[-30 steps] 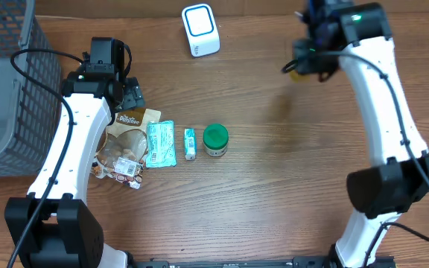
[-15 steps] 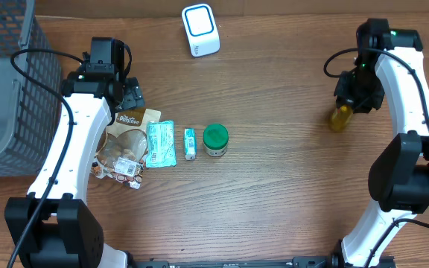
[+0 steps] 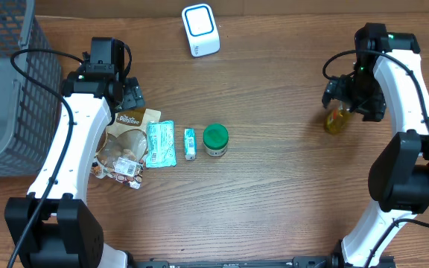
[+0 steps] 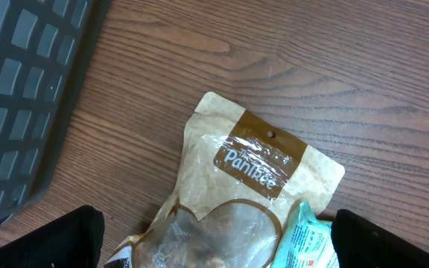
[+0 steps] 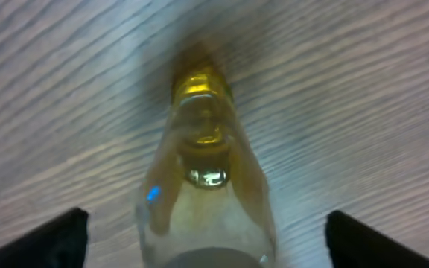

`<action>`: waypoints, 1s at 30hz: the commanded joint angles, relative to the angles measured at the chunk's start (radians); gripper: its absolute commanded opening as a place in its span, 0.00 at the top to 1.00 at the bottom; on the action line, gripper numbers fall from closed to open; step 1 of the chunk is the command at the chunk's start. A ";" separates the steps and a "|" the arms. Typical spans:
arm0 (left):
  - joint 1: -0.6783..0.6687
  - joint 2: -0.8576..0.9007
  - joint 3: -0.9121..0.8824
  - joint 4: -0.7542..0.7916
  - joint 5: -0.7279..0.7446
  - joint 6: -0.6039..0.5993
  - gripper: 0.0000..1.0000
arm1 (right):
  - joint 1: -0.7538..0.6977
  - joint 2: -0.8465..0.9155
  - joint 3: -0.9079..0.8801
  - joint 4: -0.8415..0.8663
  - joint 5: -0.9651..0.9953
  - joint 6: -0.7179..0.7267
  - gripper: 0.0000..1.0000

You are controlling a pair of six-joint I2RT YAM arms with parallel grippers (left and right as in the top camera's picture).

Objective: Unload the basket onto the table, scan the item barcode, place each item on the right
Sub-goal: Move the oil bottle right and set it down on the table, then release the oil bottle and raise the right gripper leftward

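Note:
A small bottle of yellow liquid (image 3: 337,119) rests on the wood at the far right. My right gripper (image 3: 348,100) stands open right over it. In the right wrist view the bottle (image 5: 207,164) points its yellow base away. It lies between the spread fingertips (image 5: 51,242), which stand clear of its sides. The white scanner with a blue ring (image 3: 200,30) sits at the back centre. My left gripper (image 3: 129,97) is open above a brown snack pouch (image 4: 252,164), holding nothing.
Left of centre lie the brown pouch (image 3: 129,141), a teal packet (image 3: 160,144), a small tube (image 3: 190,143) and a green-lidded jar (image 3: 215,139). A grey mesh basket (image 3: 6,82) fills the far left edge.
My right arm swung from the back toward the right side with the bottle, lowered it to the table, and its jaws have just spread apart. The left arm has not moved.

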 commanded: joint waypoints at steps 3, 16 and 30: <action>-0.008 0.010 0.004 0.002 -0.013 0.001 0.01 | 0.002 -0.013 0.009 0.023 0.000 0.005 0.00; -0.008 0.010 0.004 0.002 -0.013 0.001 0.01 | 0.019 -0.013 0.423 -0.146 -0.175 0.005 0.00; -0.008 0.010 0.003 0.002 -0.013 0.001 0.00 | 0.246 -0.013 0.418 -0.084 -0.338 0.005 0.00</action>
